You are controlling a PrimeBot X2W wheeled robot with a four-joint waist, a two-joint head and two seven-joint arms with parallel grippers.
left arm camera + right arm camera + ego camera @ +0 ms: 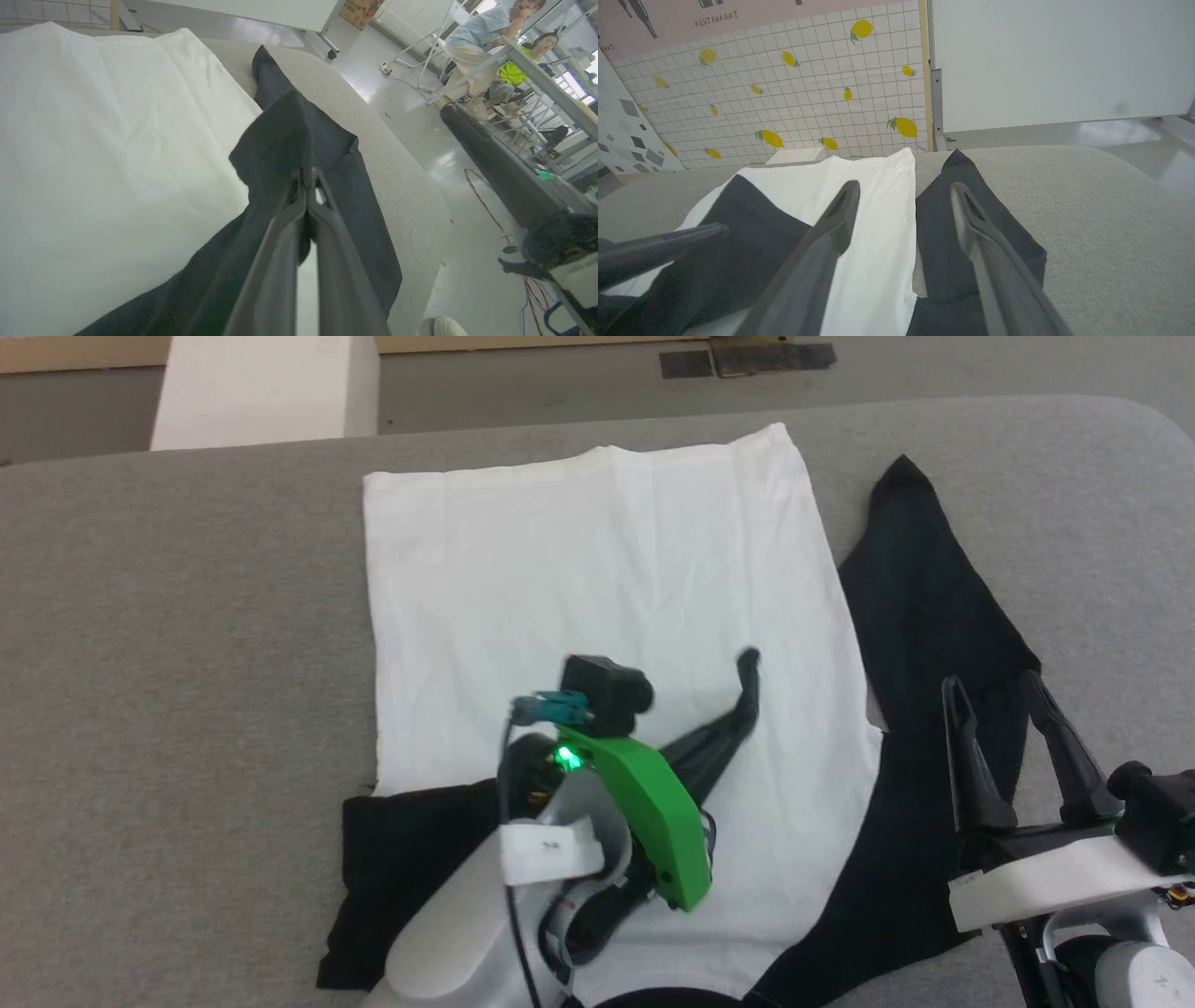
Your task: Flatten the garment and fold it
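The garment lies on the grey table (187, 663), its white body (597, 579) spread flat. Its right black sleeve (934, 607) stretches out over the table to the right. The left black sleeve (411, 859) runs under my left arm, and black cloth (738, 224) drapes across the white body at my left gripper. My left gripper (747, 661) hovers over the body, pointing toward the right sleeve, shut on a pinch of the black sleeve cloth (285, 144). My right gripper (990, 681) stands open over the right sleeve (938, 233), nothing between its fingers.
The table's rounded right edge (411, 186) drops to a shiny floor. A white box (261, 387) stands beyond the far edge. In the left wrist view, people (481, 42) sit at a desk to the far right, with a black roll (495, 163) and cables on the floor.
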